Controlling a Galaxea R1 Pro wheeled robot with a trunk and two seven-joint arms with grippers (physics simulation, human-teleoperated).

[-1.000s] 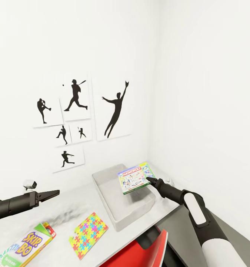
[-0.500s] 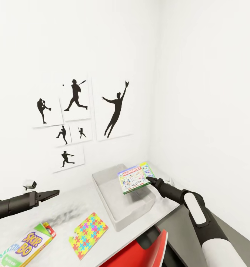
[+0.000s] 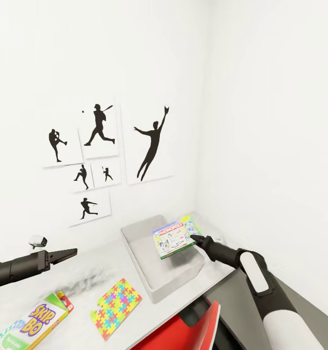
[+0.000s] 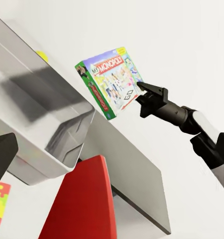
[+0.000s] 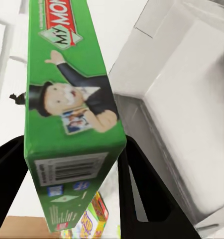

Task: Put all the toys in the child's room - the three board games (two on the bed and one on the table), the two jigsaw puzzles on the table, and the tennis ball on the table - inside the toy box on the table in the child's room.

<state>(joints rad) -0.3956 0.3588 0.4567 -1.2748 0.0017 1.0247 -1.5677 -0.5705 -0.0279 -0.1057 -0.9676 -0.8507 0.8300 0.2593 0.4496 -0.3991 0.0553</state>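
Observation:
The green-edged board game (image 3: 176, 237) hangs tilted over the far right end of the light grey toy box (image 3: 156, 272), my right gripper (image 3: 195, 239) shut on its edge. The right wrist view shows the game's green side (image 5: 67, 99) between black fingers (image 5: 142, 189), the toy box (image 5: 191, 114) below. From the left wrist view the game (image 4: 109, 82) sits beyond the toy box (image 4: 42, 114); a yellow-green sliver (image 4: 41, 55) peeks past its far rim. My left gripper (image 3: 66, 253) hovers open above the table (image 3: 105, 262). A Skip-Bo game (image 3: 37, 321) and a jigsaw puzzle (image 3: 116, 307) lie on the table.
A red chair (image 3: 183, 335) stands against the table's front edge. A lower dark grey unit (image 3: 232, 301) adjoins at the right, under my right arm. A small white object (image 3: 37, 240) sits by the wall behind my left gripper. White walls meet in the corner behind the toy box.
My right gripper has carried the green-edged game slightly down and to the left, lower over the toy box. The left arm has barely moved.

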